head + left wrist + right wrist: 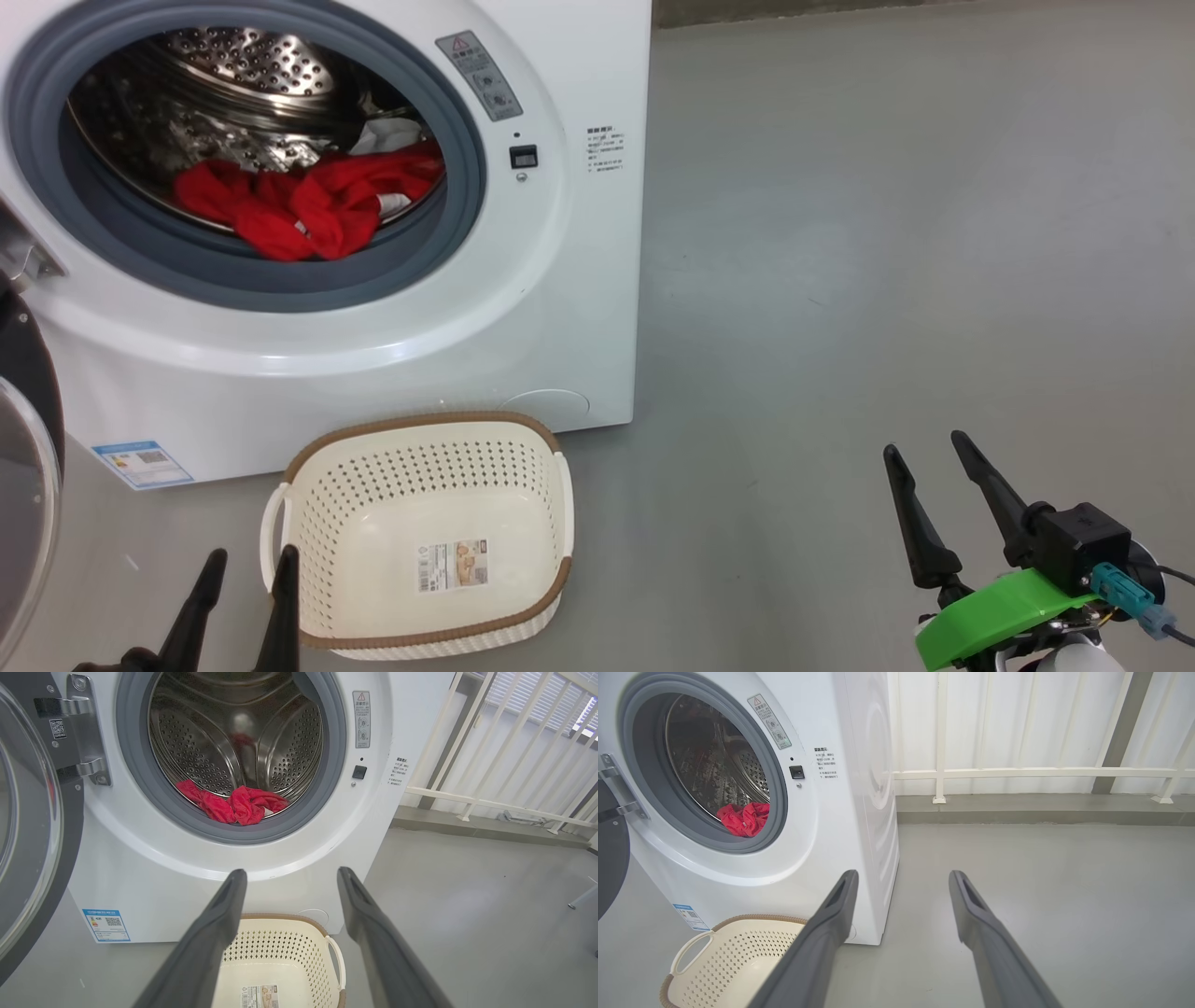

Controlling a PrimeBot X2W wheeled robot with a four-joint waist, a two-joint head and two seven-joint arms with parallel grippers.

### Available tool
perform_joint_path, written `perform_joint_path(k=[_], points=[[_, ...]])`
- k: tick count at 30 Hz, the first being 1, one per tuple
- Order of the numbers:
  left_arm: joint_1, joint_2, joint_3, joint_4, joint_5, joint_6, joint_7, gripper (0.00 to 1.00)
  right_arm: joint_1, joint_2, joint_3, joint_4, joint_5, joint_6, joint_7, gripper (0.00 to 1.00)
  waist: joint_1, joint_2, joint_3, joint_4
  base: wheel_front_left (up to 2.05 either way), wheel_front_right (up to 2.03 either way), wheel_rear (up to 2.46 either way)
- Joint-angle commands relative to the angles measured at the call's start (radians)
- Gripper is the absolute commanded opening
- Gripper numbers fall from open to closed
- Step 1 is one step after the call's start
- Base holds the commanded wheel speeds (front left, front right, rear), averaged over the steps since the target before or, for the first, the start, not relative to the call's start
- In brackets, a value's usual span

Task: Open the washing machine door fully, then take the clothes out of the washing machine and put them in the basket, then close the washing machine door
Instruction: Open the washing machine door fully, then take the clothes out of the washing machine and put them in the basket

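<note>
With the fingers of the left gripper point(250, 558) and right gripper point(924, 446) wide and empty, the nearer left one should probably pinch deep into the red clothes point(299, 210) bunched at the drum's point(243, 65) 6 o'clock, then carry them to the basket point(420, 425).

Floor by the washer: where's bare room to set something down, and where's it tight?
Widest bare floor: right of the washing machine, ahead of the right claw. The basket holds nothing but its label. Tight: the strip between basket and open door, where the left claw sits; clothes fill the drum's front lip.
</note>
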Motion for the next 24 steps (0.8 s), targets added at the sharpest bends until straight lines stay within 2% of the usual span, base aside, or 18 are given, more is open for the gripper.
perform_joint_path(k=[1,24], points=[[-0.018,0.016,0.039,-0.031,-0.001,0.001,-0.008,1.00,-0.008,-0.010,0.015,-0.029,-0.011,0.006,-0.009,1.00,0.0000,-0.0001,0.000,0.000,0.00,0.00,0.00],[-0.020,0.012,0.059,-0.024,0.013,0.001,-0.008,1.00,-0.001,-0.010,0.021,-0.027,-0.009,0.006,-0.009,1.00,0.0000,-0.0001,-0.017,0.013,0.01,-0.03,0.02]])
